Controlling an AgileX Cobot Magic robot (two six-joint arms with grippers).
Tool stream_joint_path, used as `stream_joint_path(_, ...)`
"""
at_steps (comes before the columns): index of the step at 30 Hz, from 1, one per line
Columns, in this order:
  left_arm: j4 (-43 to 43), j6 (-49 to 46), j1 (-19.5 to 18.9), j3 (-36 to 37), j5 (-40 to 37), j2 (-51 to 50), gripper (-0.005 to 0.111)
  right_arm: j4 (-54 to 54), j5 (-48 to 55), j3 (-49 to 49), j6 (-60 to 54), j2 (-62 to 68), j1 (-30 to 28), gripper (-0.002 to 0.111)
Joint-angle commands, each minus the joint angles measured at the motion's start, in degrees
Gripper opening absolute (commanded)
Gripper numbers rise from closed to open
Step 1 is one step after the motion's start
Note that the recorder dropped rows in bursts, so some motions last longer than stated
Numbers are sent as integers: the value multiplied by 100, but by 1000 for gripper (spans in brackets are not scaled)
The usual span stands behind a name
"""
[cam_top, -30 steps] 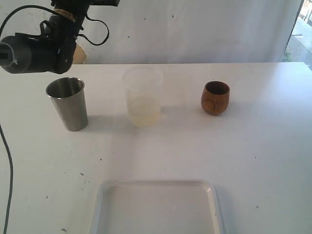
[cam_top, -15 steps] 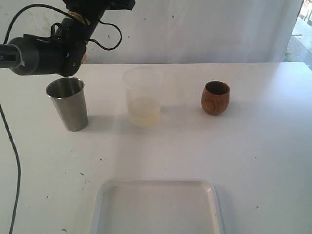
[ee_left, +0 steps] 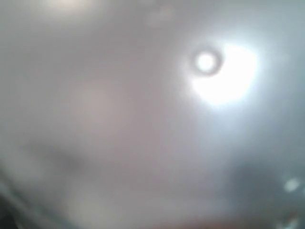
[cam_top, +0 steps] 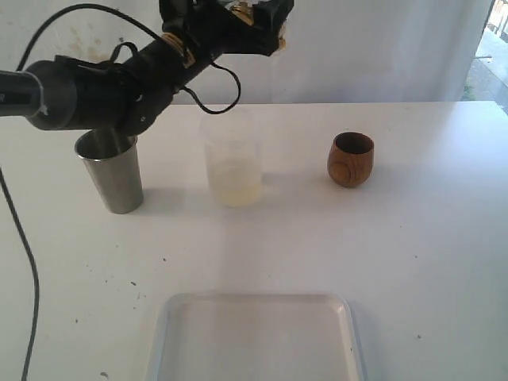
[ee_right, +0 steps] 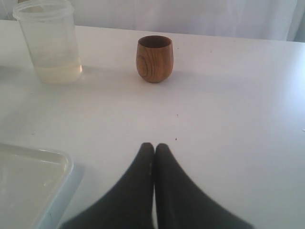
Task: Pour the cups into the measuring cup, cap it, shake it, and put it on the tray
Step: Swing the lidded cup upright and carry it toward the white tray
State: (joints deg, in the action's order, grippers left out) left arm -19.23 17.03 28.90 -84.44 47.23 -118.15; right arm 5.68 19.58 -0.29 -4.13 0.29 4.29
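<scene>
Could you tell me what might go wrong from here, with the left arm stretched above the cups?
1. The left arm appears to pass close over the steel tumbler; dropping slightly could knock it over.
2. Its cable loops near the rim of the measuring cup, which holds pale liquid; a snag might spill it.
3. The left wrist view is a blur, so it likely offers no guidance for aiming.

The left arm has swung right from the far left; its gripper is now high above the measuring cup, forearm crossing the tumbler.
</scene>
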Motion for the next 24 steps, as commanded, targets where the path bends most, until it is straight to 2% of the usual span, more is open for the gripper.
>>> stream_joint_path(1,-105,493,-15,610,-30,781,0,-16,1,29,-13,-29,-31,0)
stream_joint_path(6,-376,706,-15,1364,-1046,1610,0,-16,1,29,-13,-29,-31,0)
stream_joint_path(8,-547,1203,-15,1678,-1188,1900,0,-16,1,29,-13,-29,-31,0)
stream_joint_path(12,-1292,2366,-15,2273,-1188,2419,0,-16,1,29,-13,-29,-31,0)
stream_joint_path(18,-3427,4140,-15,3065,-1176,2974,0,-16,1,29,-13,-29,-31,0)
stream_joint_path(21,-4382,4616,-15,3428,-610,3016,0,-16,1,29,-13,-29,-31,0)
stream_joint_path(24,-4755,4912,46,3734,-107,2969,0,-16,1,29,-13,-29,-31,0)
